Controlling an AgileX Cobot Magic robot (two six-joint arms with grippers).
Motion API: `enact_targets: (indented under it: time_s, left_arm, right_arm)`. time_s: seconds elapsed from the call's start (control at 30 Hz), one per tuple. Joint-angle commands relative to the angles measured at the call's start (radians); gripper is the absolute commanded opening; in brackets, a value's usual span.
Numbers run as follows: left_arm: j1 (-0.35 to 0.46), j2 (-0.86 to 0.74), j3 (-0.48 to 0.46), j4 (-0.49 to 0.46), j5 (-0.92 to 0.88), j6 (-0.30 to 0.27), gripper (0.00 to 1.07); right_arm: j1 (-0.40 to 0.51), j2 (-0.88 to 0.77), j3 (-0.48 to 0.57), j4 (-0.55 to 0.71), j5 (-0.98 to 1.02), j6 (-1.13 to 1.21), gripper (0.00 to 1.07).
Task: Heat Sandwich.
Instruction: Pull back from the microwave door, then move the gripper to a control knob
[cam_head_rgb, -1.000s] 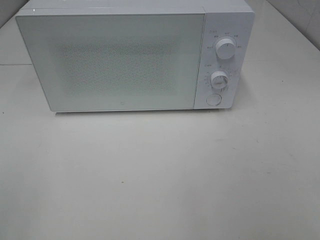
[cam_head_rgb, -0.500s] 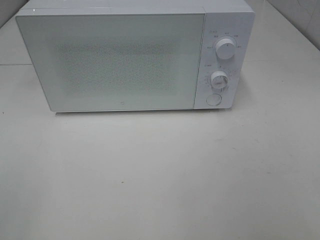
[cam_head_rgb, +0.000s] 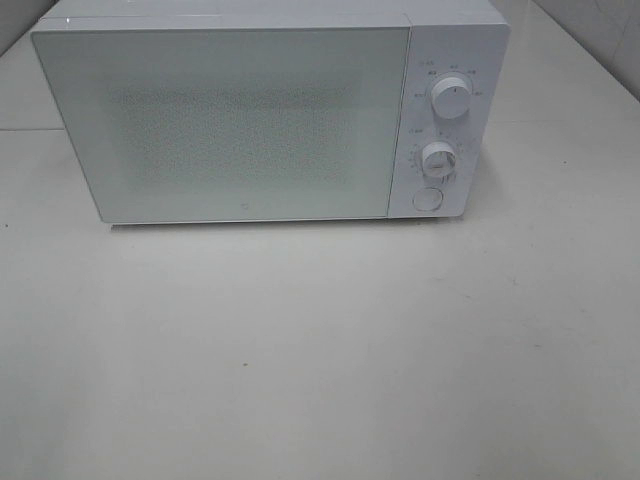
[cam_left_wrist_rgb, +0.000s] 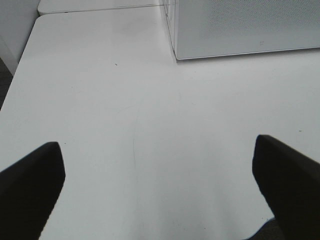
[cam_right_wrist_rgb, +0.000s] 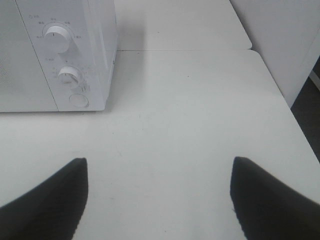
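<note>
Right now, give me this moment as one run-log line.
microwave: door shut | sandwich: not in view | left end effector: open, empty, above table | right end effector: open, empty

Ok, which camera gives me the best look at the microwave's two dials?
Exterior high: the upper dial and lower dial face the camera squarely, with their markings visible. The right wrist view shows them too, from an angle. The left wrist view shows only a corner of the microwave, no dials.

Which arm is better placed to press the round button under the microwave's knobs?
Right, probably. The right gripper, open and empty, faces the control side with the round button in view; the left gripper faces the microwave's opposite corner, away from the knobs.
</note>
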Motion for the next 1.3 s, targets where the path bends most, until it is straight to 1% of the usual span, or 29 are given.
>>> enact_targets:
  time_s: [0.03, 0.17, 0.3, 0.47, 0.6, 0.67, 0.77, 1.03, 1.07, 1.13, 1.17, 1.2, 1.27, 1.3]
  left_arm:
    - [0.004, -0.028, 0.004, -0.007, -0.013, 0.000, 0.98]
    - [0.004, -0.028, 0.004, -0.007, -0.013, 0.000, 0.98]
    - [0.004, -0.028, 0.004, -0.007, -0.013, 0.000, 0.98]
    - [0.004, -0.028, 0.004, -0.007, -0.013, 0.000, 0.98]
    - [0.004, -0.028, 0.004, -0.007, -0.013, 0.000, 0.98]
    - [0.004, -0.028, 0.004, -0.007, -0.013, 0.000, 0.98]
    - [0.004, -0.028, 0.004, -0.007, -0.013, 0.000, 0.98]
    - [0.004, -0.028, 0.004, -0.007, -0.013, 0.000, 0.98]
    - [0.004, -0.028, 0.004, -0.007, -0.013, 0.000, 0.98]
    - [0.004, -0.028, 0.004, -0.007, -0.013, 0.000, 0.98]
    - [0.004, -0.028, 0.004, -0.007, -0.013, 0.000, 0.98]
    - [0.004, -0.028, 0.004, -0.007, -0.013, 0.000, 0.98]
    - [0.004, -0.028, 0.004, -0.007, -0.013, 0.000, 0.98]
    - [0.004, -0.028, 0.004, -0.007, -0.013, 0.000, 0.98]
  right_arm:
    - [-0.007, 0.081, -0.005, 0.003, -0.118, -0.001, 0.76]
    - [-0.007, 0.138, -0.005, 0.003, -0.178, -0.001, 0.76]
    - [-0.007, 0.257, -0.005, 0.003, -0.284, -0.001, 0.76]
    - [-0.007, 0.321, -0.005, 0.003, -0.340, -0.001, 0.76]
    - [-0.007, 0.440, -0.005, 0.003, -0.473, 0.012, 0.76]
    - [-0.007, 0.457, -0.005, 0.003, -0.495, 0.019, 0.76]
    - [-0.007, 0.544, -0.005, 0.003, -0.587, 0.064, 0.76]
    - [-0.007, 0.660, -0.001, -0.007, -0.723, 0.075, 0.75]
    - [-0.007, 0.672, 0.007, -0.010, -0.755, 0.075, 0.75]
    - [-0.007, 0.715, 0.068, -0.008, -0.939, 0.075, 0.75]
    - [-0.007, 0.715, 0.068, -0.008, -0.939, 0.075, 0.75]
    - [-0.007, 0.733, 0.093, -0.007, -1.016, 0.074, 0.75]
    - [-0.004, 0.767, 0.134, 0.011, -1.159, 0.071, 0.75]
    - [-0.004, 0.797, 0.166, 0.046, -1.259, 0.054, 0.75]
